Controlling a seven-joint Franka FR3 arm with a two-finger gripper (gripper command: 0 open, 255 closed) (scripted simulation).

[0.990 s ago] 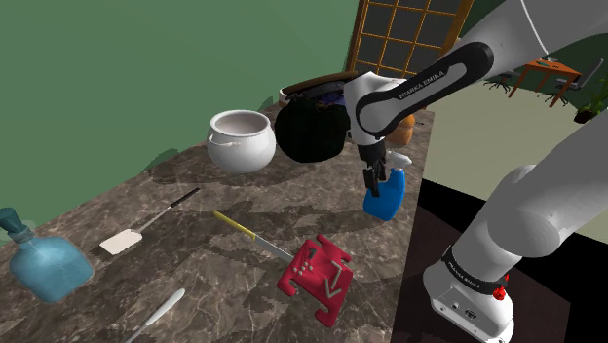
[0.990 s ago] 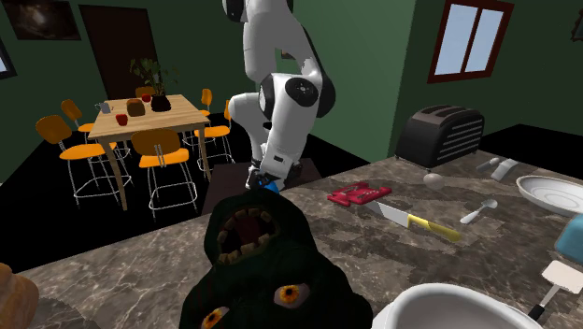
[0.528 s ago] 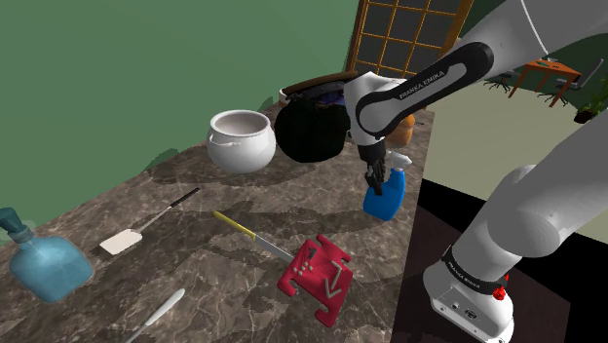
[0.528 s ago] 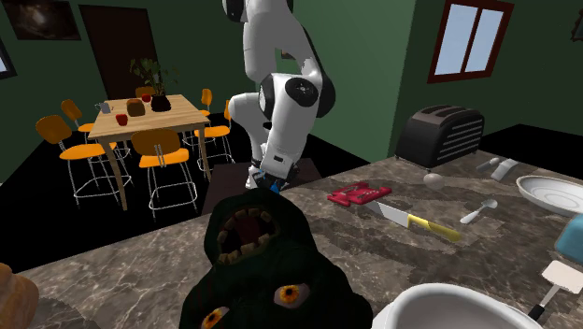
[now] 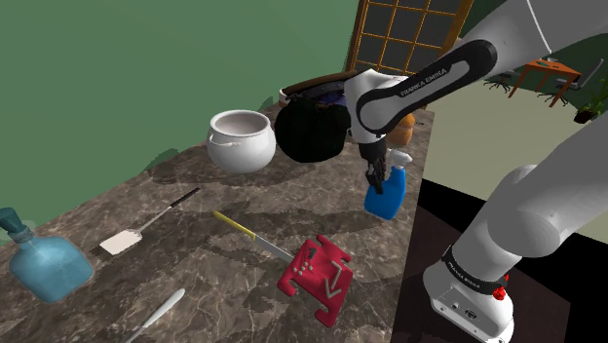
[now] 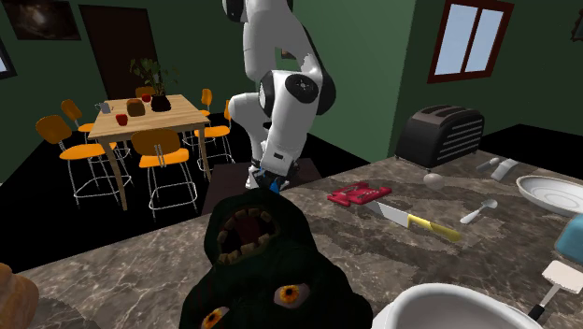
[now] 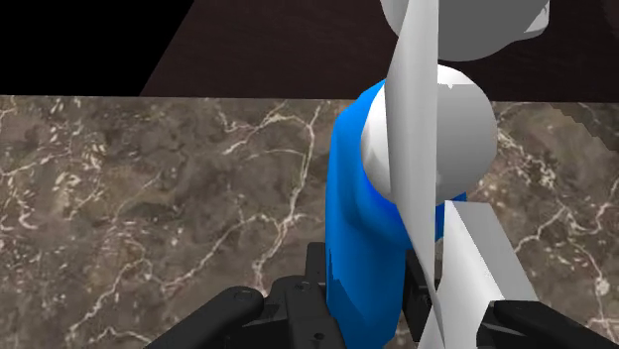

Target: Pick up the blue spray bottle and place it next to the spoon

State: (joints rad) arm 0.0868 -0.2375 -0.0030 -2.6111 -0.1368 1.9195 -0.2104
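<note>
Gripper (image 5: 375, 179) at the counter's (image 5: 234, 287) far right edge in the shoulder view, pointing down over the bottle (image 5: 388, 200). The bottle, blue with a white spray head, stands upright just right of the black plush (image 5: 310, 132); whether its base rests on the marble cannot be told. In the wrist view the blue body sits between the fingers (image 7: 317, 270), which are drawn in narrowly. The one beside the blue flank presses against it, and the other is largely hidden behind the white trigger, so the hand is pinching the bottle below its head. In the second exterior view the gripper and a sliver of blue show at the counter's far edge, behind the plush's head. The spoon (image 6: 478, 211) lies well apart from the bottle, toward that view's right, just beside the yellow-handled knife (image 6: 416, 221). The red mat (image 6: 358, 194) lies between the bottle and the knife.
</note>
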